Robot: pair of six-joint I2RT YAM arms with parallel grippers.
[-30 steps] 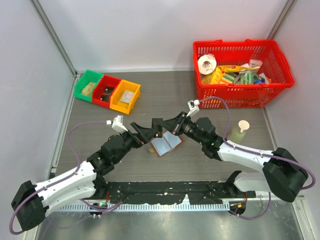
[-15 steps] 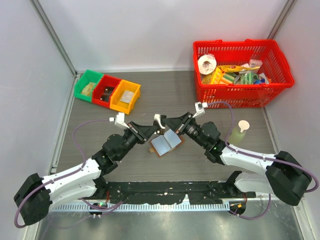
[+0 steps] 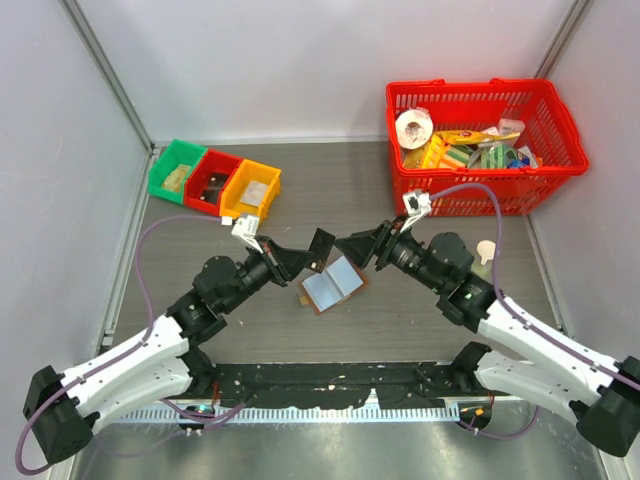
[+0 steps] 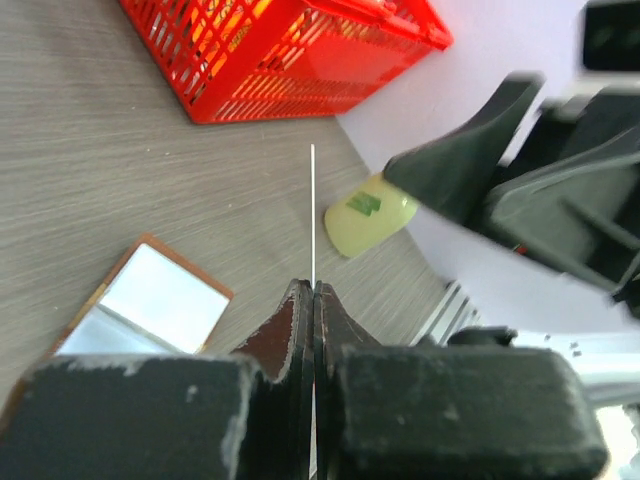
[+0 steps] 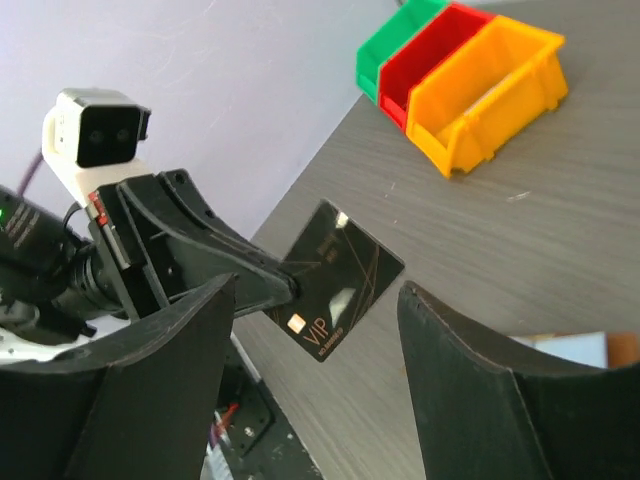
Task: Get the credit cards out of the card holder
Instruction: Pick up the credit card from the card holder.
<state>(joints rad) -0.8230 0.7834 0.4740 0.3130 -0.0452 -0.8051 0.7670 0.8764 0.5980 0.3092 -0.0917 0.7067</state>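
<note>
The brown card holder (image 3: 333, 284) lies open on the table, its pale blue inner panels facing up; the left wrist view shows it at lower left (image 4: 160, 300). A black credit card (image 3: 320, 247) marked "VIP" is held in the air above it. My left gripper (image 3: 303, 258) is shut on the card's edge, and the card shows edge-on (image 4: 312, 205) between its jaws. The right wrist view shows the card's face (image 5: 335, 280) clamped in the left gripper (image 5: 268, 280). My right gripper (image 3: 350, 247) stands open just right of the card, not touching it, with its fingers (image 5: 190, 340) either side.
A red basket (image 3: 480, 140) full of goods stands at the back right. Green, red and yellow bins (image 3: 215, 182) sit at the back left. A pale green bottle (image 3: 478, 262) lies right of the right arm, also seen in the left wrist view (image 4: 370, 215).
The left gripper has shut on the black card. The right gripper has let go of it, opened, and drawn back to the right.
</note>
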